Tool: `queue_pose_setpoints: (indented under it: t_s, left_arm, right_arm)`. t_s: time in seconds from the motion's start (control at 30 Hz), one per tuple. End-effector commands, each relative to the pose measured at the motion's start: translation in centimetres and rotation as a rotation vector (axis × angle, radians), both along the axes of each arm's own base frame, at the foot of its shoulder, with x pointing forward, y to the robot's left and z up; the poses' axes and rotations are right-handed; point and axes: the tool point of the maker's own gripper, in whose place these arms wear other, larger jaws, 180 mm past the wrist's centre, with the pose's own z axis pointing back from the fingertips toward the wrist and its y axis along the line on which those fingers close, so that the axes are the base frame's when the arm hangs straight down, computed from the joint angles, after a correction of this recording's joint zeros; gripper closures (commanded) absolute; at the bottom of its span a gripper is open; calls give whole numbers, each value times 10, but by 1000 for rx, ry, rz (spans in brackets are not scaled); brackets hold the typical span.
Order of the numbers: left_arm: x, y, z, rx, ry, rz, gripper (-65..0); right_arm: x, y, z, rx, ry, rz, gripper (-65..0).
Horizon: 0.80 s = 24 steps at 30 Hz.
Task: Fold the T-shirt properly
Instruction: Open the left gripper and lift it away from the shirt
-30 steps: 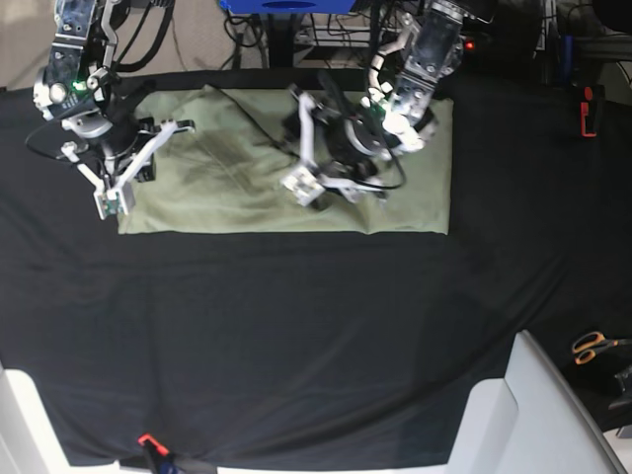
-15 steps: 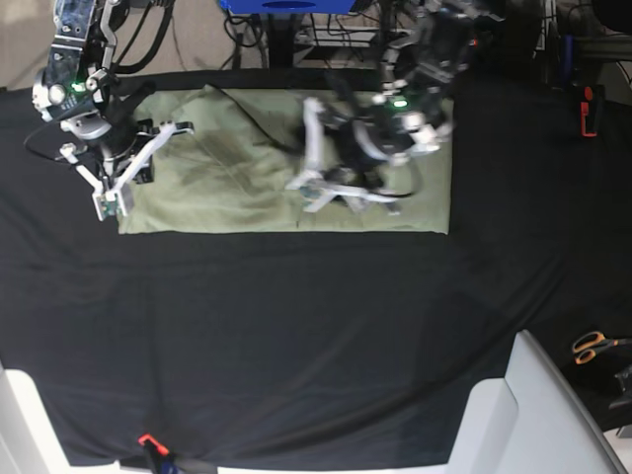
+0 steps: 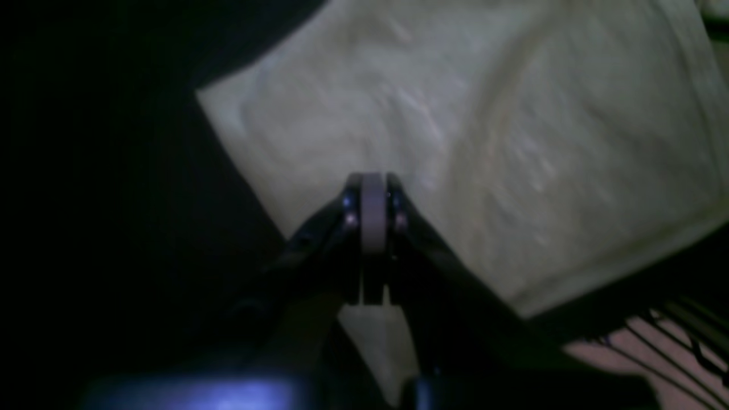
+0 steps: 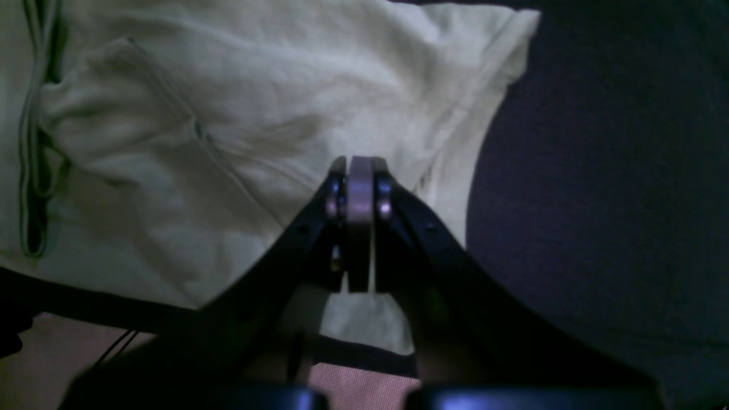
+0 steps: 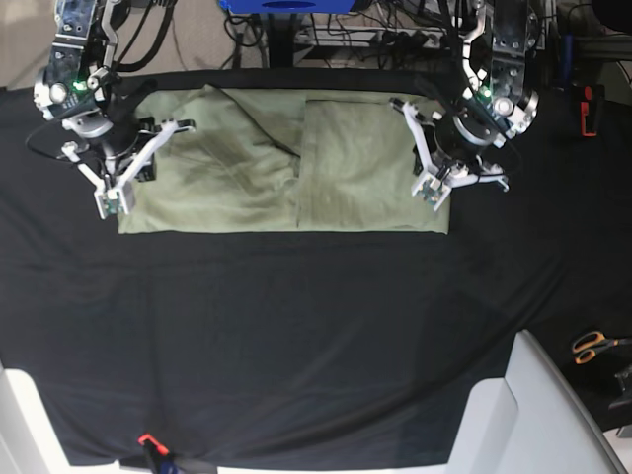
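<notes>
The pale green T-shirt [image 5: 247, 178] lies as a long flat rectangle at the far side of the black cloth [image 5: 296, 326], with a folded panel lying over its middle-right part. My left gripper [image 5: 432, 195] hovers at the shirt's right edge, jaws shut. In the left wrist view the left gripper [image 3: 373, 182] shows closed tips above the T-shirt [image 3: 455, 142] with no fabric visibly between them. My right gripper [image 5: 107, 205] stands at the shirt's left edge. Seen from the right wrist, the right gripper [image 4: 359, 165] is shut over the T-shirt [image 4: 228, 114], near a sleeve seam.
Orange-handled scissors [image 5: 592, 346] lie at the right margin. A white structure [image 5: 533, 415] fills the near right corner. A red tool [image 5: 588, 109] sits far right, a small red clip [image 5: 148, 441] at the near edge. Cables and a blue frame [image 5: 286, 5] crowd the back.
My left arm has swung from the shirt's middle to its right edge and its jaws have closed. The folded panel now lies flat. The right arm has stayed still.
</notes>
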Motion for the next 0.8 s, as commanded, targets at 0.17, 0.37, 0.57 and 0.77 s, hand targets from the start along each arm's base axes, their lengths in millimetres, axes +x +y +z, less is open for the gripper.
queue_pose_setpoints:
  t_s: [0.17,0.37,0.57,0.77]
  left_arm:
    - [-26,18,-18,28,69,-3,0]
    - [-36,34,-36,30,88,-16,0]
    - [-25,25,-7,27,5,-46,0]
    - [-12,44,22,44,-84,12,0]
  right_arm:
    - [5,0,7,3,-34,1,-8]
    - [5,0,7,3,-34,1,-8]
    - [5,0,7,4,-34,0,-8]
    - [6,0,7,4,-35,-1,-8]
